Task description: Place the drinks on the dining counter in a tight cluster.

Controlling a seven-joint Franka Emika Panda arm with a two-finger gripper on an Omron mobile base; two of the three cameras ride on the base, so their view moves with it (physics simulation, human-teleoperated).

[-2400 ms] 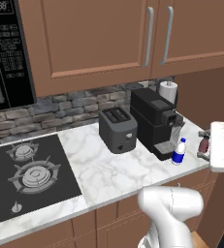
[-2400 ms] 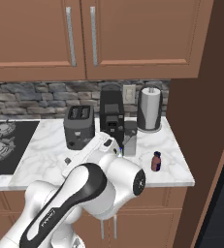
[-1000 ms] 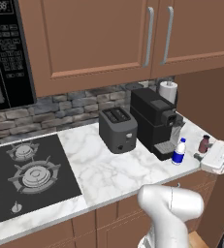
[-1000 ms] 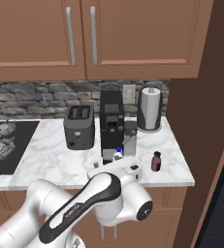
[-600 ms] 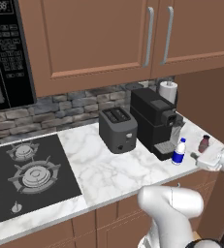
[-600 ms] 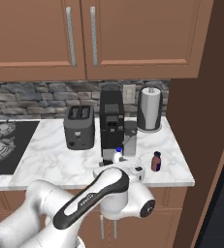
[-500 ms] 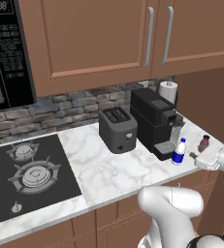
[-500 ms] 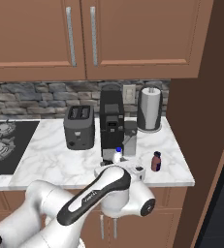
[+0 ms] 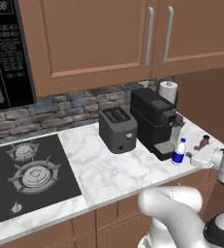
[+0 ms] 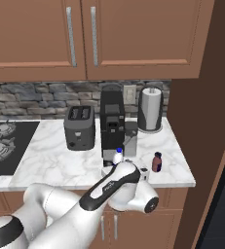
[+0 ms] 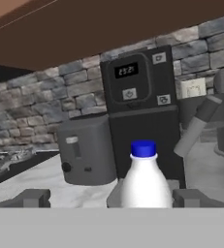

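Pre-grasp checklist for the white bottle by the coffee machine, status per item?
1. Gripper open: ok, the dark finger tips stand wide apart.
2. Small white bottle with blue cap centred between the finger tips in the hand view: not yet, it sits right of centre, close to the right finger tip.
3. Bottle upright on the marble counter: ok.
4. Black coffee machine close behind the bottle: cannot tell whether the finger tips would clear it.
5. Tiny reddish-brown bottle apart from the white one: ok.
6. Finger tips low enough for the bottle's body: cannot tell.
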